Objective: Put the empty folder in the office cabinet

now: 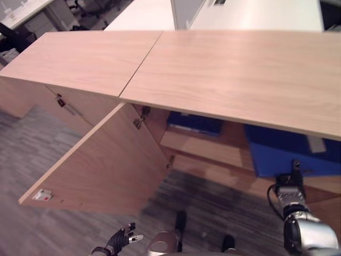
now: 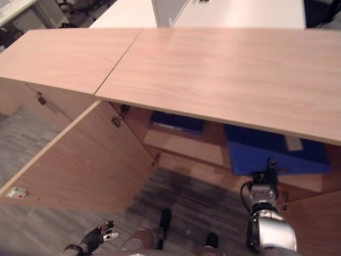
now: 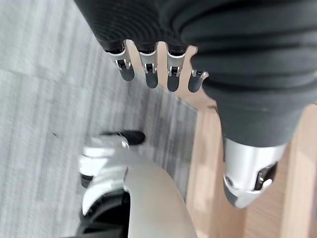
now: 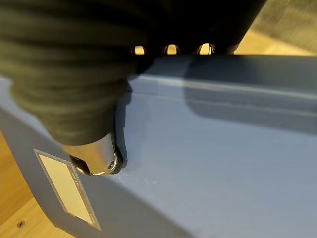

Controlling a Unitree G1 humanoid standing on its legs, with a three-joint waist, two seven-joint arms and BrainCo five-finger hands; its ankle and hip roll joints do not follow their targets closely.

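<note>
Grey carpet under the relaxed left hand; right hand grips the blue folder inside the wooden cabinet.

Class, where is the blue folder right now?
The blue folder sits inside the open cabinet on the robot's right, gripped by the right robot hand.

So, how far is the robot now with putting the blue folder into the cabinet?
Done: the cabinet door stands open, and the blue folder is already partly under the cabinet top. In hand: the right hand grips the folder, thumb pressed on its face. Left: set it fully on the shelf, beside another blue folder, and let go. The left hand hangs open, idle.
</note>
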